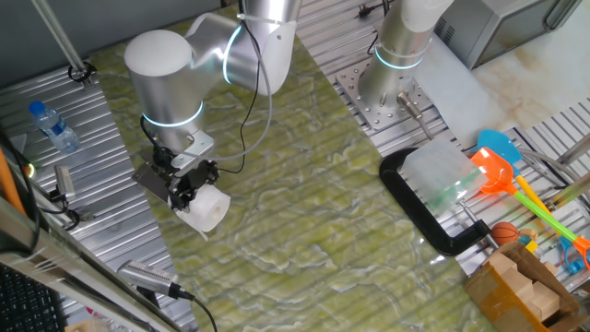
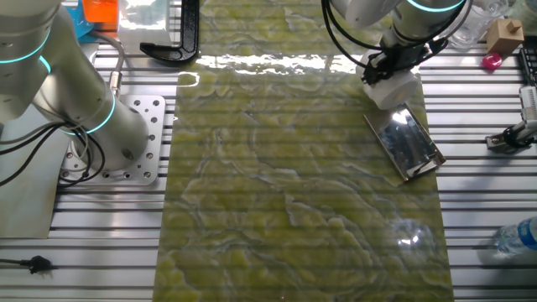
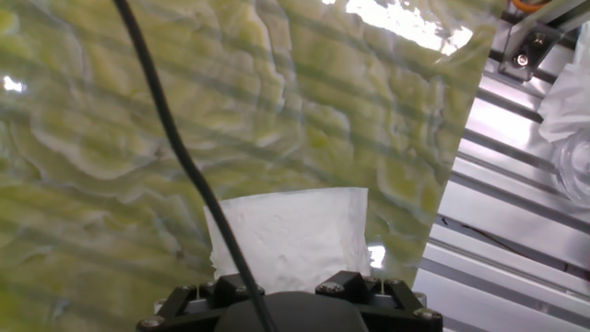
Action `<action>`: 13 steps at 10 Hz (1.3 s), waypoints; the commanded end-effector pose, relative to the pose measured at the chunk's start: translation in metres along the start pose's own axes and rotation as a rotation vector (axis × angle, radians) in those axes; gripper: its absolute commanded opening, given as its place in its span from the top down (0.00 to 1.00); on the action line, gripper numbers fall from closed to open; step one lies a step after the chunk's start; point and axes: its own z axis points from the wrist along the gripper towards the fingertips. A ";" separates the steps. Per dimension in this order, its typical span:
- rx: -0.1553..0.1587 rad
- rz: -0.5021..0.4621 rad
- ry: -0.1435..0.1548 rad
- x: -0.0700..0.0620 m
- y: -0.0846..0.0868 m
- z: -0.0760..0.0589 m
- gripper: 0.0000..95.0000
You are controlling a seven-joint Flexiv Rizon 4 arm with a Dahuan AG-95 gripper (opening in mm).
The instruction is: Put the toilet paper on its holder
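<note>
The toilet paper (image 1: 210, 211) is a white embossed roll held in my gripper (image 1: 191, 183), low over the green mat. My gripper is shut on the roll. In the other fixed view the roll (image 2: 394, 91) hangs under the gripper (image 2: 382, 69), at the far end of the holder (image 2: 406, 142), a shiny dark metal plate lying flat at the mat's edge. In the one fixed view the holder (image 1: 150, 181) shows as a dark plate just left of the gripper. In the hand view the roll (image 3: 290, 232) fills the gap ahead of the gripper (image 3: 290, 281); its core hole is hidden.
A clear water bottle (image 1: 53, 127) stands on the slatted table left of the mat and also shows in the other fixed view (image 2: 516, 237). A black C-shaped clamp (image 1: 431, 210) lies at the mat's right. A second arm's base (image 1: 396, 83) stands behind. Toys (image 1: 502, 171) crowd the right edge.
</note>
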 end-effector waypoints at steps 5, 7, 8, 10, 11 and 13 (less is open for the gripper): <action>0.000 -0.008 0.009 0.001 0.000 -0.001 1.00; 0.000 -0.013 0.013 0.001 -0.002 -0.002 1.00; 0.002 -0.015 0.014 0.001 -0.002 -0.002 1.00; 0.003 -0.023 0.022 0.002 -0.002 -0.003 1.00; 0.004 -0.022 0.023 0.002 -0.001 -0.004 1.00; 0.003 -0.018 0.019 0.003 0.000 -0.005 1.00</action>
